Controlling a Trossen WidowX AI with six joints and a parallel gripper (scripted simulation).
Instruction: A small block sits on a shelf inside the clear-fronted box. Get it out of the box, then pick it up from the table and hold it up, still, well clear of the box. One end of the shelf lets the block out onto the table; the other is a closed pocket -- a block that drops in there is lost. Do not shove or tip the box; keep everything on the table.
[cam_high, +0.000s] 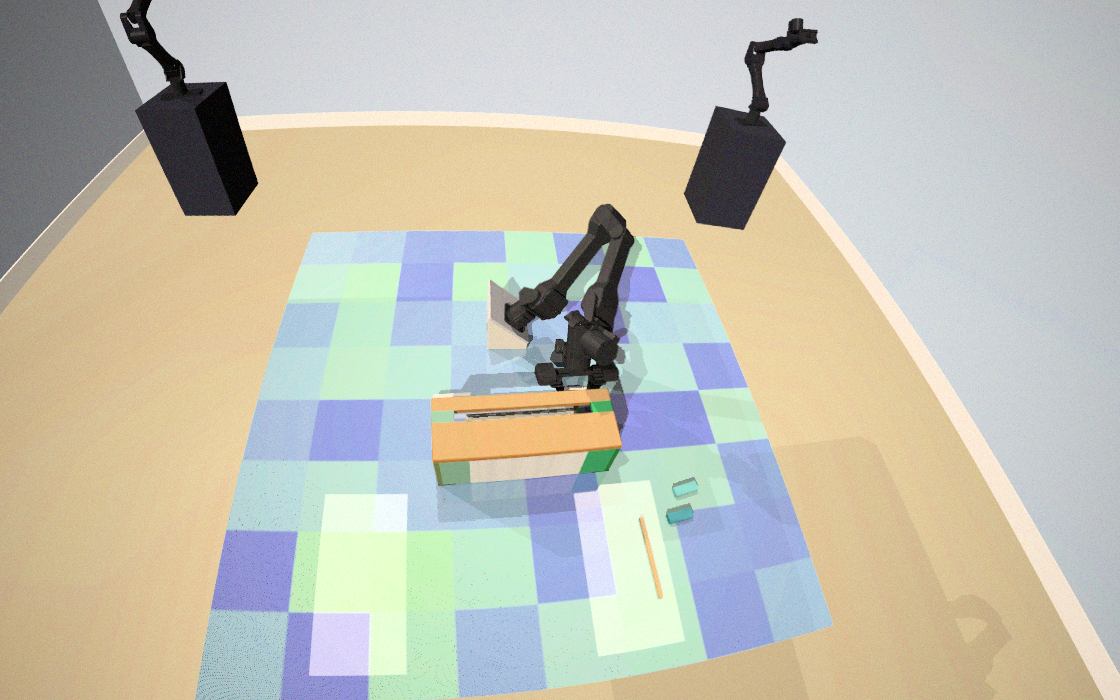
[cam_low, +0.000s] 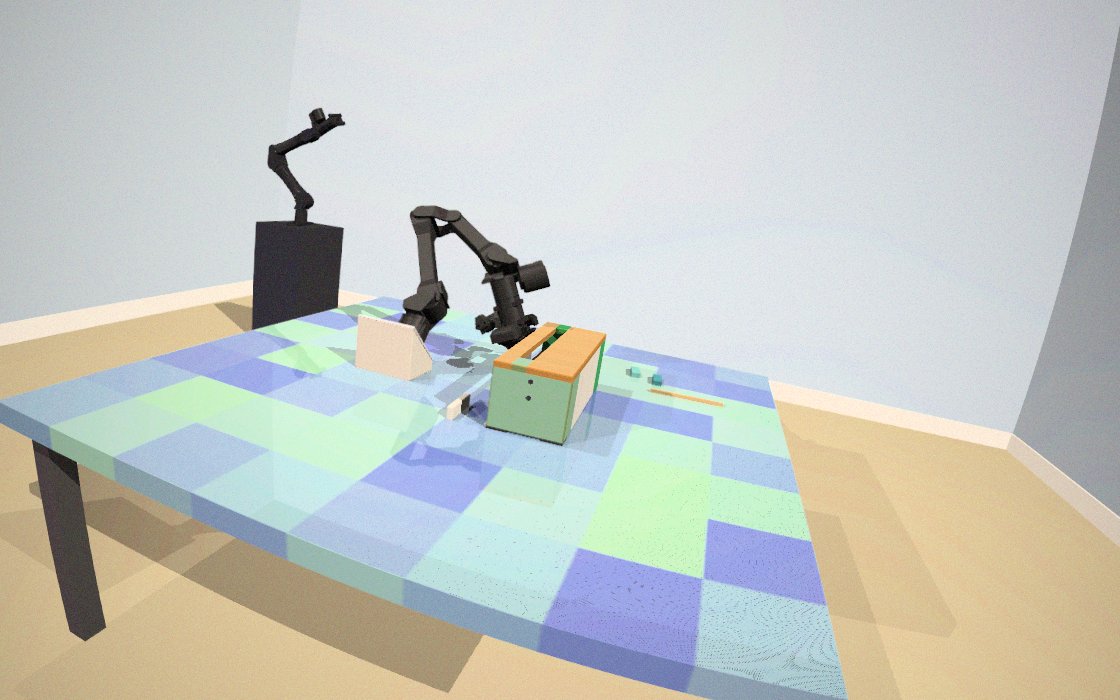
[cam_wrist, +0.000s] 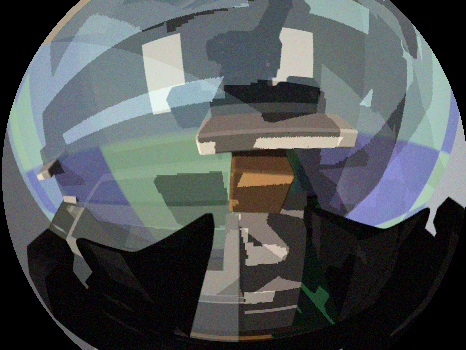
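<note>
The small orange-brown block (cam_wrist: 260, 182) shows in the wrist view, low at the box's arm-facing side, between a pale low bar (cam_wrist: 300, 142) and a grey sloping surface (cam_wrist: 272, 260). I cannot tell whether it touches either. The top and exterior views do not show the block. The box (cam_high: 524, 437) (cam_low: 528, 412) stands upright, with an orange slotted top, a pale green end and a dark green end. My gripper (cam_high: 578, 386) (cam_wrist: 259, 217) is open and empty, pointing down close to the box's arm-facing side near the dark green end. The block lies ahead of the gap between the fingers. The box hides the fingertips in the exterior view.
A pale wedge (cam_high: 505, 331) (cam_low: 384, 348) stands by the arm's base. Another small pale piece (cam_low: 453, 406) lies by the box's pale green end. Beyond the box are two teal blocks (cam_high: 684, 487) (cam_low: 633, 372) and an orange stick (cam_high: 651, 561) (cam_low: 685, 397).
</note>
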